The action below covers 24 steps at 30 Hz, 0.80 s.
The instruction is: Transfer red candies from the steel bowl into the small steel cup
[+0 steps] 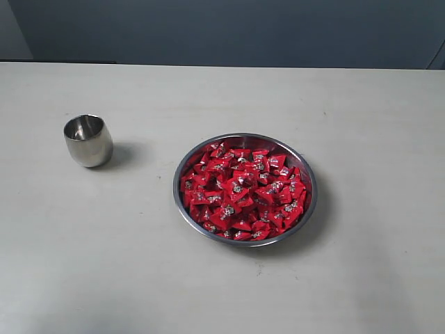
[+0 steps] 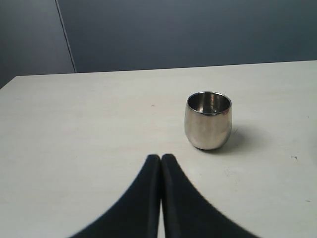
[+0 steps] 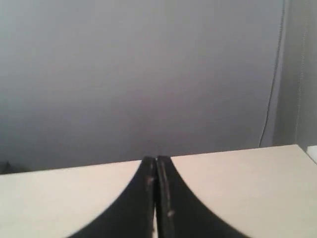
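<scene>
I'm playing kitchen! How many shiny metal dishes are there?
2: the small steel cup stands on the left, the steel bowl heaped with red candies sits to its right. None looks hidden.

I am viewing a likely lab or office test station: a plain pale counter (image 1: 222, 292) is sitting against a grey-blue partition wall (image 1: 229, 31).

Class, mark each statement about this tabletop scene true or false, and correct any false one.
1. The red candies lie heaped in the steel bowl. True.
2. The small steel cup holds several candies. False: it is empty.
3. The left gripper is shut and holds nothing. True.
4. The cup sits inside the bowl. False: it stands apart from it on the table.
5. The right gripper grips a candy. False: it is shut and empty.
</scene>
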Available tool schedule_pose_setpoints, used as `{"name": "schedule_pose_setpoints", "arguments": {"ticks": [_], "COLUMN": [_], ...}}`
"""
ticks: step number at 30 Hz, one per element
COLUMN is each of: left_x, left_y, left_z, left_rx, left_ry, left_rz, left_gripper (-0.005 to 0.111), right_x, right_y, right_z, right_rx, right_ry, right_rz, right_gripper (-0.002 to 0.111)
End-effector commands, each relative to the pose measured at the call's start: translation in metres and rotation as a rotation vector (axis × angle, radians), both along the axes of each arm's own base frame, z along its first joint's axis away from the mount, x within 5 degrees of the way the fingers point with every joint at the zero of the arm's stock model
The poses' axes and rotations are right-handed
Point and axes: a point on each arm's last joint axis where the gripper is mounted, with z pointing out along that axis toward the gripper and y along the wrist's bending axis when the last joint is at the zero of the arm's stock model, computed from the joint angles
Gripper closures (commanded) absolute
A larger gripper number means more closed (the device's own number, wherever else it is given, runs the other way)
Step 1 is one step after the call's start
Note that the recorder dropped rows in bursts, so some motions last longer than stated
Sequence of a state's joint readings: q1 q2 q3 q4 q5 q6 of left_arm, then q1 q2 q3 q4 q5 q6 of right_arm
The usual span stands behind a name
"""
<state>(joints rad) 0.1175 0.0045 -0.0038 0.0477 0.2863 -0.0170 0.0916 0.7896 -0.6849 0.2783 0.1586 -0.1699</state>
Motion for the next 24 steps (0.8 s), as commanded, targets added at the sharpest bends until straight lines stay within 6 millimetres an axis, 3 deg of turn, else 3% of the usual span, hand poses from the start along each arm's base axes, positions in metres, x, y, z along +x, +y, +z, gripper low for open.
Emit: {"name": "schedule_pose_setpoints", "arguments": {"ticks": [1, 8, 13, 18, 24], "left_x": [0.0, 0.0, 0.0, 0.0, 0.0], "left_y": [0.0, 0.0, 0.0, 0.0, 0.0], "left_z": [-0.001, -0.001, -0.001, -0.001, -0.001], "left_rx": [-0.004, -0.004, -0.004, -0.004, -0.004], "left_ry": [-0.003, -0.003, -0.003, -0.003, -0.003], "left_rz": [0.001, 0.001, 0.001, 0.001, 0.001], "left_gripper": [0.106, 0.106, 0.106, 0.106, 0.106], "right_x": [0.033, 0.078, 0.098, 0.128, 0.137], "right_y": [0.027, 0.072, 0.103, 0.11, 0.128], "right_z": [0.001, -0.019, -0.038, -0.077, -0.109], "right_rx": [-0.125, -0.246, -0.207, -0.235, -0.229], "right_ry": [0.063, 0.224, 0.346, 0.559, 0.702], "right_rz": [0.155, 0.441, 0.752, 0.773, 0.799], "right_gripper": [0.109, 0.109, 0.109, 0.109, 0.109]}}
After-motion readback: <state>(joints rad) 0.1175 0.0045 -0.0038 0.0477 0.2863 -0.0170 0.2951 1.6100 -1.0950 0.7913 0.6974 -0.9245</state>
